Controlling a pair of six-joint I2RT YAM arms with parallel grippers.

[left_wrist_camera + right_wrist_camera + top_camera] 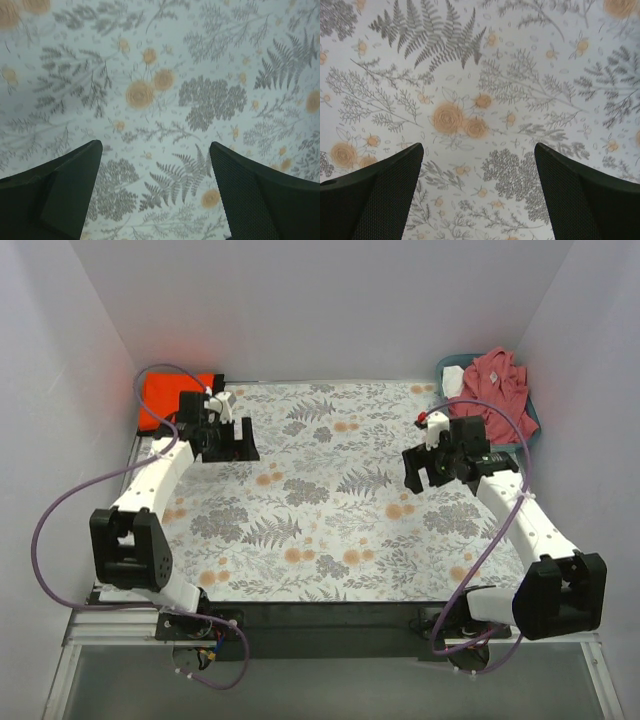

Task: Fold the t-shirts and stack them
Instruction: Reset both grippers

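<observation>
The likeliest trouble lies with the pink shirt [493,378], which sits crumpled in the basket [533,422] beyond the right gripper [425,472] and off to its right. It is a loose heap with no clear edge showing, so a pinch there may catch only a sleeve or a single layer. The shirt would then come out twisted, or snag on the rim and drag the basket along. It may also land bunched on the counter [330,530], which would make a clean fold harder.

A second risk is on the other side. The orange-red shirt [172,395] lies folded in the far corner, just behind the left gripper [232,443] and to its left, near the counter's edge and the wall. Any swing of that arm back towards it could brush the fold open or push the shirt off the edge. A purple cable [160,372] loops over that corner as well and might catch the cloth.

Both grippers are wide open and hold nothing. In the left wrist view the two dark fingers [60,195] stand far apart, with only the flower-printed cover between them and no cloth touching either one. The right wrist view shows the same: fingers [585,195] spread wide, bare printed cover in the gap, nothing gripped. Both hang above the cover, apart from it as far as can be told, and neither touches a shirt.
</observation>
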